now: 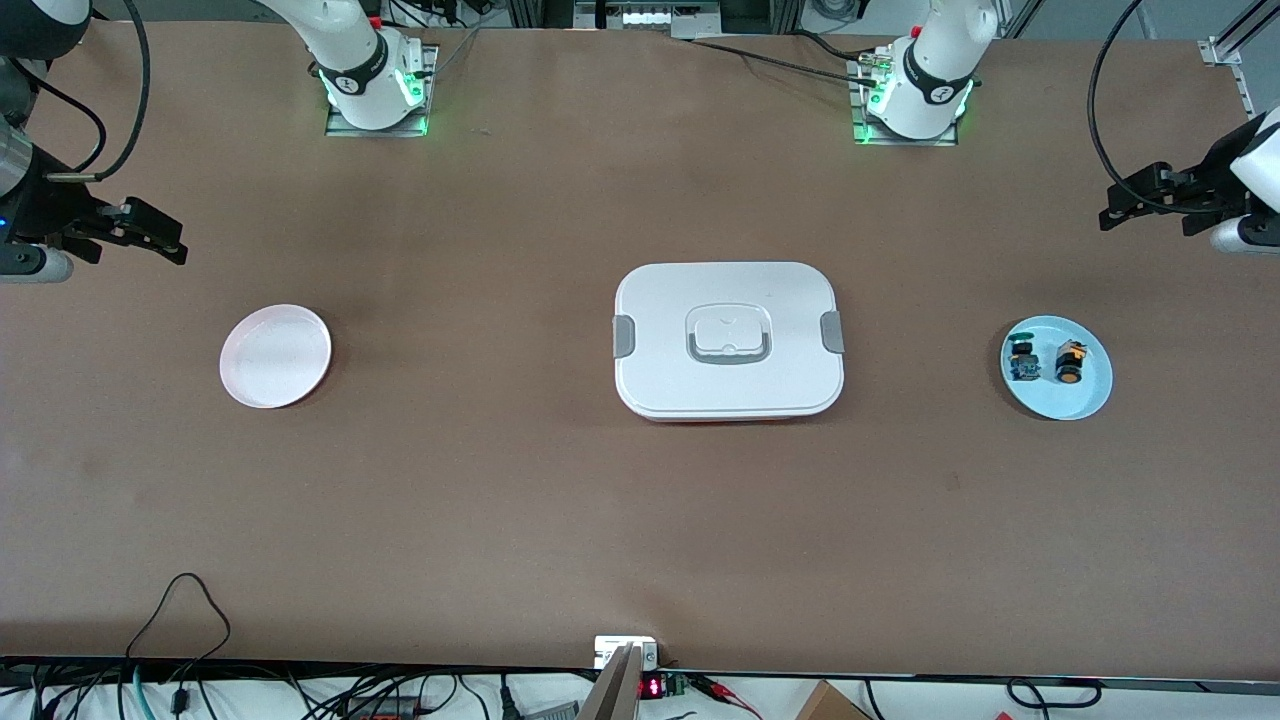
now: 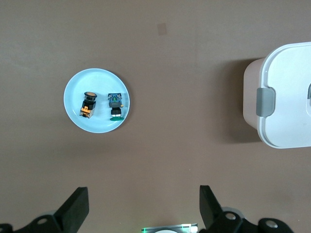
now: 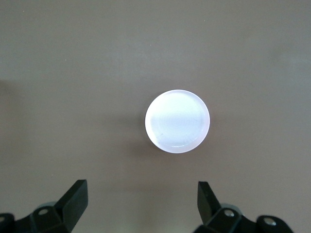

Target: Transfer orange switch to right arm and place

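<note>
1. While both my arms wait raised at the table's ends, my left gripper (image 2: 142, 206) hangs with fingers spread wide, empty, above bare brown tabletop (image 1: 500, 480).
2. My right gripper (image 3: 141, 204) is equally wide apart, holding nothing, over the table near the round, glossy pale pink plate (image 3: 177, 121).
3. The orange switch (image 2: 88, 103), a stubby black cylinder, lies on the smooth light blue plate (image 2: 77, 87) beside the green-capped button (image 2: 115, 105).
4. A white rounded-rectangle lidded box (image 1: 729, 340) with grey clips sits mid-table.

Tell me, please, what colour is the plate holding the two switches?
Light blue plate, clearest in the left wrist view.
</note>
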`<state>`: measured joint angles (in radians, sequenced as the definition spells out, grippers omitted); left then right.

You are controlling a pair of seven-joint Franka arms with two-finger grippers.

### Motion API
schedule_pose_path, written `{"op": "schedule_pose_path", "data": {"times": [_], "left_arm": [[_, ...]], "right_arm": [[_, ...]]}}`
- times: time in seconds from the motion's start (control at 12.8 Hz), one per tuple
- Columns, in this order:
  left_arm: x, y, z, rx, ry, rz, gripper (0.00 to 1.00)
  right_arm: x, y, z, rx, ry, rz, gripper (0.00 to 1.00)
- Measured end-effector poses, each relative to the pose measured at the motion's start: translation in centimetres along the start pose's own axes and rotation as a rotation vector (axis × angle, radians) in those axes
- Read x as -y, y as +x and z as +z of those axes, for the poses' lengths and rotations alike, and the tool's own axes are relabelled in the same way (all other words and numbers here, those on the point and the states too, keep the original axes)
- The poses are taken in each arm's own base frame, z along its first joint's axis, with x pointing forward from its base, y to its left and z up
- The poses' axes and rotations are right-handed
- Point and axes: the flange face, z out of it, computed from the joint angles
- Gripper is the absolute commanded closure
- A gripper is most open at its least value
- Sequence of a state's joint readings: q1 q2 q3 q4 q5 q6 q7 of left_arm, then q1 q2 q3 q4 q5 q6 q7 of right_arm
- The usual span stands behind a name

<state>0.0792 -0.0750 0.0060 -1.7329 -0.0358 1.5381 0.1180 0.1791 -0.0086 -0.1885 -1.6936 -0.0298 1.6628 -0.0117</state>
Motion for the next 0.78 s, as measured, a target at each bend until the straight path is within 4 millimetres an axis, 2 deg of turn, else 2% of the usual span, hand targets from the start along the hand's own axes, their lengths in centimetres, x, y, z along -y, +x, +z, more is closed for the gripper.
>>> {"op": "schedule_pose_path", "data": {"times": [0.47, 0.78], "left_arm": [[0.23, 0.01, -0.49, 0.005, 0.002, -0.002, 0.00], [0.42, 0.17, -0.07, 0.031, 0.012, -0.001, 0.00]], "right_arm": [[0.00, 0.00, -0.01, 0.000, 0.000, 0.000, 0.00], [0.01, 0.00, 0.00, 0.000, 0.000, 0.000, 0.00]]}}
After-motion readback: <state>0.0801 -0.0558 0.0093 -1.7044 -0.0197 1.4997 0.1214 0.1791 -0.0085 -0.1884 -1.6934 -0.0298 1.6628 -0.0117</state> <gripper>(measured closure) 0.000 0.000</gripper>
